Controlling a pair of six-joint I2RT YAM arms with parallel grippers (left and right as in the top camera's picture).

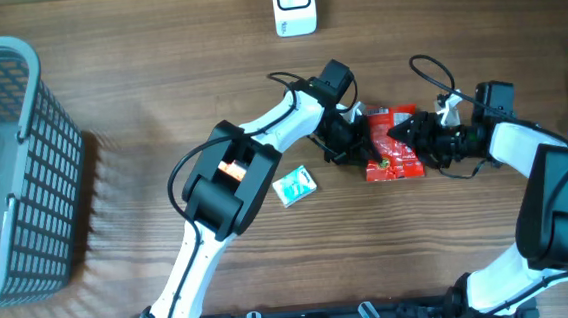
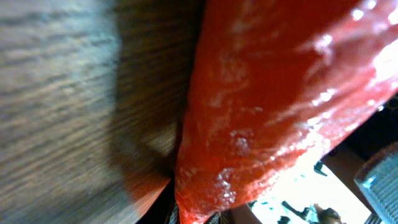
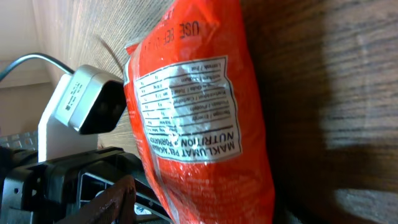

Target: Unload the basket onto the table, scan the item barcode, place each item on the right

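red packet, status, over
Left gripper at left end of red packet, right gripper at its right end; grips unclear. Packet on table. Small teal pack beside it, not touching.

The table is brown wood with a fine straight grain and a matt finish. At centre, the red packet is thin plastic film, glossy and crinkled, with white glints; its pale printed panel shines too. The basket at the left edge is dull grey plastic mesh. The scanner at the top is smooth white plastic. The left arm and right arm have smooth white shells with matt black parts. The small sachet looks glossy.
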